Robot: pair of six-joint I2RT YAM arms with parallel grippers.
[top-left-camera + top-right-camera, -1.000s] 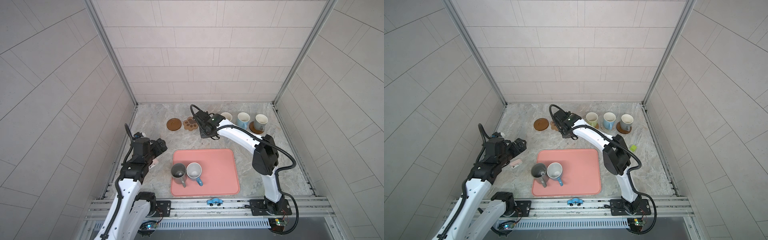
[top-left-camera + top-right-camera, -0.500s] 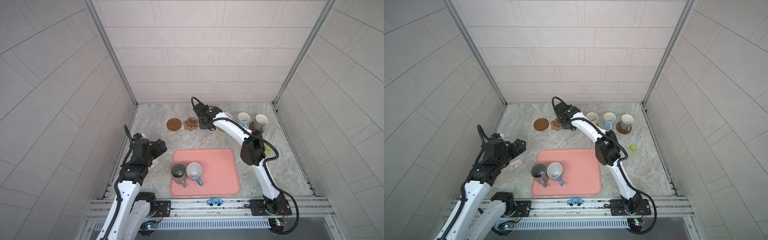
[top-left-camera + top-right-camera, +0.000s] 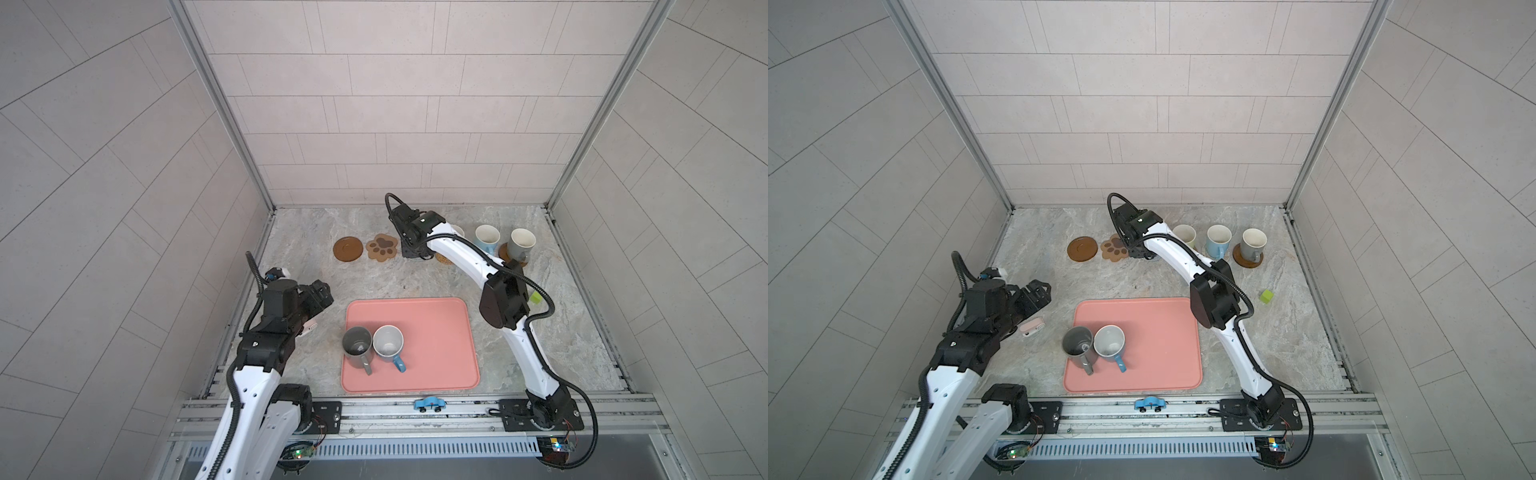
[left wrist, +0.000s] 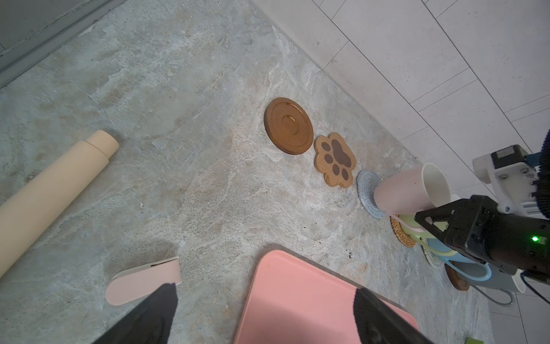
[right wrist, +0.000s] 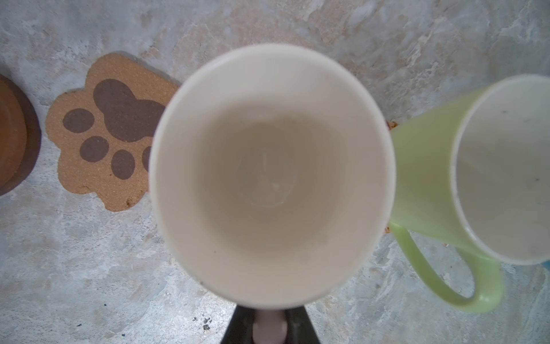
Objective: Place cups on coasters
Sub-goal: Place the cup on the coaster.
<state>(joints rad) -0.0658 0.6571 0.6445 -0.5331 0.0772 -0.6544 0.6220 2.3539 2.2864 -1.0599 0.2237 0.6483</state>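
The right gripper (image 5: 269, 326) is clenching the handle of the pink cup (image 5: 268, 166) at the knit coaster (image 4: 367, 190) (contact unclear) on the marbled grey bench (image 3: 374, 278). The left gripper (image 4: 264, 293) is hanging spread wide, empty, near the tray (image 3: 436, 332). Pale tiled walls (image 3: 395, 104) are enclosing it.

Pink tray (image 3: 432, 340) — grey mug, blue-handled mug

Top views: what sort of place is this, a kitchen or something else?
Probably a robot test cell, not a kitchen. Panel walls in metal posts enclose a small table, two arms are bolted to a rail at its front, and mugs and coasters are laid out as props.
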